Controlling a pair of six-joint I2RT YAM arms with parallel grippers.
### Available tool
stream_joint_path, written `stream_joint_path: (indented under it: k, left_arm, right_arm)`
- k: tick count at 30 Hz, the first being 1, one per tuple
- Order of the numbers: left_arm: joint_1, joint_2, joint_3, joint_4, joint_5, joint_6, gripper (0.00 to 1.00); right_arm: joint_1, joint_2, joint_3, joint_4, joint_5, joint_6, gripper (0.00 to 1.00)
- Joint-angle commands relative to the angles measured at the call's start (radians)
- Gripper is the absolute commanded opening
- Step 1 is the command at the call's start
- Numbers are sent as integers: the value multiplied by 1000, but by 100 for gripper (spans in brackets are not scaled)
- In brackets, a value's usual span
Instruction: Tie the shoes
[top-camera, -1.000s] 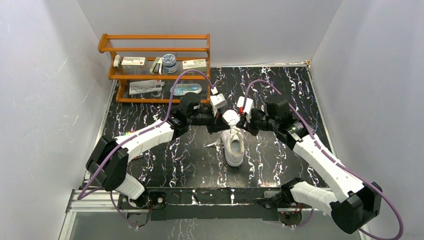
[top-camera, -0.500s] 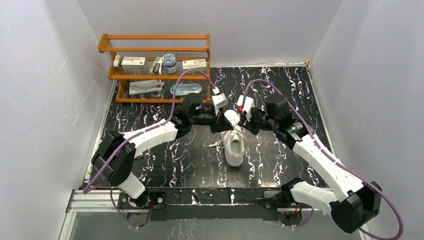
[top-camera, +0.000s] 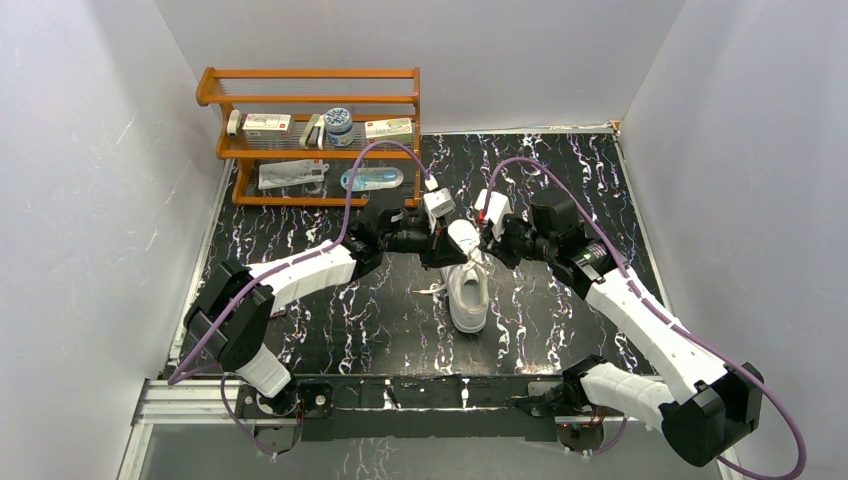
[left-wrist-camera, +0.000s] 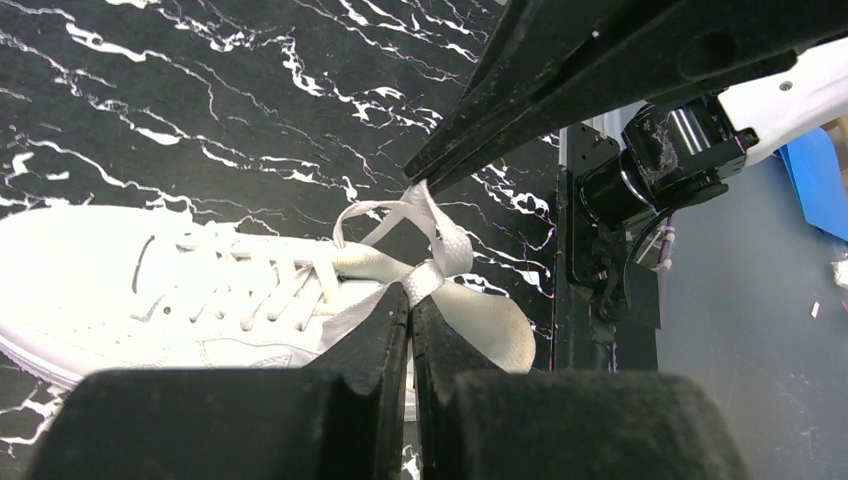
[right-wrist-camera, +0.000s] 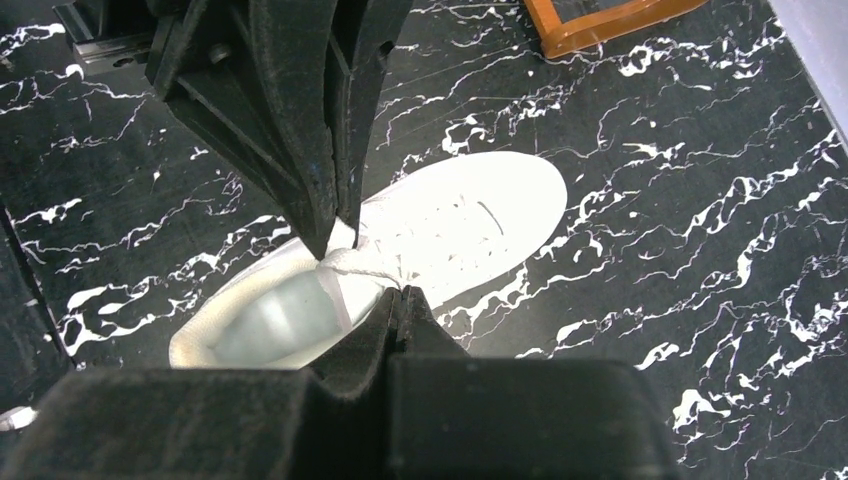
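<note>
The white sneaker (top-camera: 467, 292) lies mid-table, toe toward the back; it also shows in the left wrist view (left-wrist-camera: 150, 290) and the right wrist view (right-wrist-camera: 450, 225). My left gripper (top-camera: 446, 248) is shut on a white lace (left-wrist-camera: 432, 275) above the shoe's opening. My right gripper (top-camera: 484, 247) is shut on the other white lace (right-wrist-camera: 375, 266) from the opposite side. Both sets of fingertips meet close together over the tongue. In the left wrist view the right gripper's fingers (left-wrist-camera: 520, 120) pinch a lace loop (left-wrist-camera: 425, 205).
A wooden rack (top-camera: 310, 135) with boxes, a jar and packets stands at the back left. The black marbled table (top-camera: 360, 310) is walled by white panels. A loose lace end (top-camera: 428, 290) lies left of the shoe.
The left arm has shifted only slightly, its gripper still close to the right one. The right arm and shoe have hardly moved.
</note>
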Motion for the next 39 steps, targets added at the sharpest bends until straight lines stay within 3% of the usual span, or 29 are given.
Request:
stream_joint_path:
  k: [1,4,10,20,26,32,39]
  left_arm:
    - [8,-32,30,-52,-35,-56,0]
    - [8,-42,88,-222,-144,-91,0]
    - [8,-47,100,-264,-134,-153,0]
    - [8,-80,28,-127,-72,-228,0]
    - [8,-107,-64,68,-46,-287,0]
    - [9,-106,-76,87,-39,-257,0]
    - [8,-73,-58,86,-34,-255,6]
  right_arm:
    - [0,-1,53,-20,-31,-2,0]
    - [0,19,75,-39,-90,-2,0]
    - [0,26,75,-68,-210,-6,0]
    - [0,49,55,-35,-62,94,0]
    - [-1,83,71,10,-27,144,0]
    - [-1,93,79,3,27,160,0]
    - [0,68,58,29,-42,154,0]
